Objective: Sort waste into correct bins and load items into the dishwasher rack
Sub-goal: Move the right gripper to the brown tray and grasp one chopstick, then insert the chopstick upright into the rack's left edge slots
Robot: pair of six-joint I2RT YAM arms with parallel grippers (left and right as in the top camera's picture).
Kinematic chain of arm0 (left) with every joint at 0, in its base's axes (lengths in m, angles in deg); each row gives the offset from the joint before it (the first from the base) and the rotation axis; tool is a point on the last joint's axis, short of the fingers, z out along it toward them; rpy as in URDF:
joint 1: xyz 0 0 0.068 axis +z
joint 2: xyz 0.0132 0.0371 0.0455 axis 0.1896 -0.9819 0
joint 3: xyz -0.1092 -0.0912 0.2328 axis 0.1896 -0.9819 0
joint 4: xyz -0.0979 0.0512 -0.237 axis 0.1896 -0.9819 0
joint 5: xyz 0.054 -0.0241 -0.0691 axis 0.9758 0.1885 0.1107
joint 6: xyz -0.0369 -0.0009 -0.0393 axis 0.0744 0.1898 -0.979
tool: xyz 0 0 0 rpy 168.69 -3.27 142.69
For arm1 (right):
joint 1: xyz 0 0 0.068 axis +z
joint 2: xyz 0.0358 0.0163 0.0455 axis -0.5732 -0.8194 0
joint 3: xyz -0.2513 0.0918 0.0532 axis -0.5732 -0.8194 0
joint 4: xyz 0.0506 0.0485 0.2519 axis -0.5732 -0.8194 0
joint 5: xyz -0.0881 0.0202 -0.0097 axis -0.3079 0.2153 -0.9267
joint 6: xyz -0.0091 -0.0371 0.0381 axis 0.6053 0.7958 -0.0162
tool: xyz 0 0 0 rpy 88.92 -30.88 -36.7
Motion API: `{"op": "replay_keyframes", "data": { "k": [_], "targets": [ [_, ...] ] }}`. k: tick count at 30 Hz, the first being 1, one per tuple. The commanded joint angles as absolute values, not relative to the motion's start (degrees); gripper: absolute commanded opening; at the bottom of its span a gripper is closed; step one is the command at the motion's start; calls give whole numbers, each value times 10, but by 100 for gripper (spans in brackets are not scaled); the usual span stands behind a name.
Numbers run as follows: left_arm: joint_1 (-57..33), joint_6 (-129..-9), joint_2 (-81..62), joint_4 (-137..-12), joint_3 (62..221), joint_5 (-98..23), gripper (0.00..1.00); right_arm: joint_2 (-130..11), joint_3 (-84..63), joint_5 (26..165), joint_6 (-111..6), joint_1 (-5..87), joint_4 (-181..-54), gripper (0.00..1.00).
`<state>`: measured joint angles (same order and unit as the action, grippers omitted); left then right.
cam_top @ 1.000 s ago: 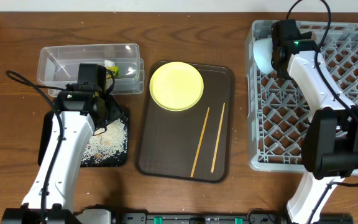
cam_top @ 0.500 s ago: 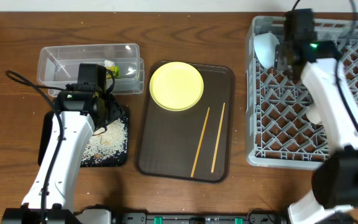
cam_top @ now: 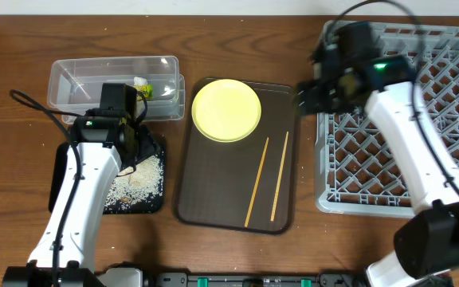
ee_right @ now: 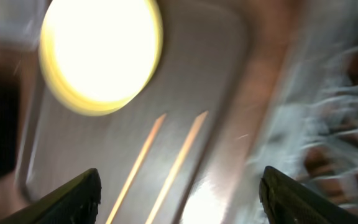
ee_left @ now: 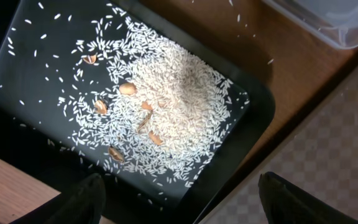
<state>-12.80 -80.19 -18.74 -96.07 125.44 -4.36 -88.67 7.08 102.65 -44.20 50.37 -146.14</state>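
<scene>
My left gripper [ee_left: 179,208] hangs open and empty over the shallow black bin [ee_left: 30,74], where loose white rice [ee_left: 166,106] lies with a few brown bits. From overhead, that gripper [cam_top: 142,147] sits above the black bin [cam_top: 114,203], and the snack wrapper [cam_top: 142,89] lies in the clear bin [cam_top: 94,80]. My right gripper [cam_top: 307,97] is open and empty between the brown tray and the dishwasher rack [cam_top: 421,135]. The blurred right wrist view shows the yellow plate [ee_right: 101,53] and chopsticks [ee_right: 138,165] below. The bowls and cup are hidden or out of view.
The dark brown serving tray [cam_top: 213,191] in the middle carries the yellow plate [cam_top: 226,110] and two chopsticks [cam_top: 257,191] lying side by side. The rack's tall grey wall [cam_top: 322,143] stands just right of the tray. Bare wooden table surrounds everything.
My right gripper opened at the rack's far left corner, left a light blue bowl there, and swung left toward the brown tray. The left arm stayed put, its jaws widening slightly.
</scene>
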Motion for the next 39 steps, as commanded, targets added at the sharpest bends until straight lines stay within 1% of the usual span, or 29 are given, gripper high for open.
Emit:
{"op": "replay_keyframes", "data": {
  "k": [1,5,9,13,17,19,20,22,23,26,28,32,34,37,39],
  "targets": [
    [-125,-793,-190,-973,1259,-32,82,-892,47,1049,-438,551,-1478,79],
    [-125,-794,-190,-989,1259,-32,86,-893,-4,1028,-505,603,-1482,76],
    [-125,-794,-190,-1007,1259,-32,86,-893,-64,999,-583,648,-1480,73],
    [-125,-794,-190,-1023,1259,-32,86,-893,-109,995,-619,677,-1471,72],
    [-125,-794,-190,-1031,1259,-32,86,-893,-167,977,-684,709,-1441,65],
    [-125,-794,-190,-1032,1259,-32,86,-893,-199,973,-709,724,-1404,63],
    [-125,-794,-190,-1034,1259,-32,86,-893,-212,973,-716,729,-1388,61],
    [-125,-794,-190,-1036,1259,-32,87,-893,-236,965,-740,739,-1355,52],
    [-125,-794,-190,-1036,1259,-32,86,-893,-248,958,-756,743,-1339,50],
    [-125,-794,-190,-1038,1259,-32,86,-893,-272,926,-793,752,-1306,47],
    [-125,-794,-190,-1038,1259,-32,87,-893,-282,898,-808,755,-1298,42],
    [-125,-794,-190,-1038,1259,-33,86,-893,-301,868,-820,756,-1289,36],
    [-125,-794,-190,-1038,1259,-32,86,-893,-310,870,-821,756,-1277,31],
    [-125,-794,-190,-1038,1259,-32,86,-893,-326,881,-821,759,-1260,25],
    [-125,-794,-190,-1038,1259,-32,87,-893,-333,891,-821,760,-1252,19]
  ]
}}
